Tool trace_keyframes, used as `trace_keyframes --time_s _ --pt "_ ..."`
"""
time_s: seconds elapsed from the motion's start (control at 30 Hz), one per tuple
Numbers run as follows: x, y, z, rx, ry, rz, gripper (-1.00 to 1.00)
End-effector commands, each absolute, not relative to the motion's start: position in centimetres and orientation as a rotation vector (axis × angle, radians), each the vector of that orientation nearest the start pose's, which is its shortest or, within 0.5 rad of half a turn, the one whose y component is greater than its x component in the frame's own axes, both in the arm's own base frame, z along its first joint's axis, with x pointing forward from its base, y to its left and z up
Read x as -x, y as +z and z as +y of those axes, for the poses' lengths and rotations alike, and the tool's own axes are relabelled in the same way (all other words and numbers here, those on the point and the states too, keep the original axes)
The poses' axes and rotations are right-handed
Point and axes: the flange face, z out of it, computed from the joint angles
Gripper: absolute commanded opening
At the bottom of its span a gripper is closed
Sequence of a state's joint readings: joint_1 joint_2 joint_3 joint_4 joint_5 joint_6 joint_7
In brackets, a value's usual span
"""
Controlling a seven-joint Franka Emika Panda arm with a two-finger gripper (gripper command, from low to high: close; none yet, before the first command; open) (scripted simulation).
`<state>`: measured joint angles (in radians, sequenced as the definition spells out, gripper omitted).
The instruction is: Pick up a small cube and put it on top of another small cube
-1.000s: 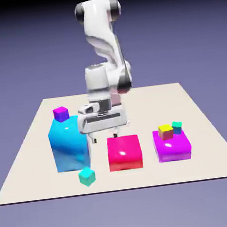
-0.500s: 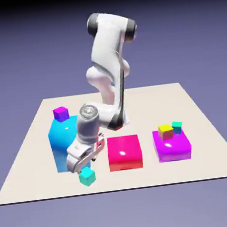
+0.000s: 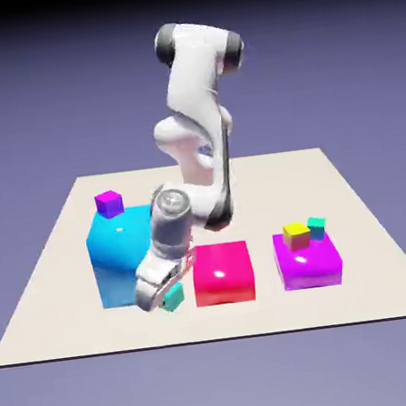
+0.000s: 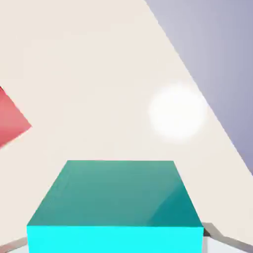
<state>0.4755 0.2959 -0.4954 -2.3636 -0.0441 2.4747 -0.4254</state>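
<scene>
Lifted since earlier, glossy small cube (image 3: 173, 297) sits clamped in gripper (image 3: 162, 297).

Prob. sim test scene: bare table (image 3: 352, 224), flat violet backdrop (image 3: 42, 101), glossy blocks.

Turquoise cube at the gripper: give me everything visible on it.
The small cube is glossy turquoise-green, plain-faced and sharp-edged, with a darker top and a brighter front in the hand view. It sits tilted at the gripper, between the blue block and the pink block. It fills the hand view's bottom; grey fingers show at its sides.
</scene>
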Motion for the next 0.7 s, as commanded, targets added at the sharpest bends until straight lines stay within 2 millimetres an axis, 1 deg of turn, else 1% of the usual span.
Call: trace_keyframes --time_s 0.0,0.1,0.2,0.3,0.37,0.43,0.53,0.57,0.6,0.67 --pt "-48.9 21.3 0.6 3.131 0.285 -0.862 -1.00" --pt "-47.0 23.7 7.4 2.981 0.233 -1.263 -1.00" --pt "-44.1 26.3 13.6 2.800 0.172 -1.652 -1.00" --pt "-40.3 29.0 18.9 2.587 0.107 -2.028 -1.00" --pt "-37.4 30.6 21.8 2.434 0.063 -2.256 -1.00" --pt "-34.3 32.1 24.2 2.271 0.018 -2.473 -1.00" --pt "-29.6 33.6 26.5 2.035 -0.045 -2.739 -1.00" --pt "-28.9 33.1 26.0 2.053 -0.056 -2.691 -1.00" --pt "-28.9 33.1 26.0 2.053 -0.056 -2.691 -1.00" --pt "-29.5 30.6 25.9 2.061 -0.055 -2.694 -1.00"
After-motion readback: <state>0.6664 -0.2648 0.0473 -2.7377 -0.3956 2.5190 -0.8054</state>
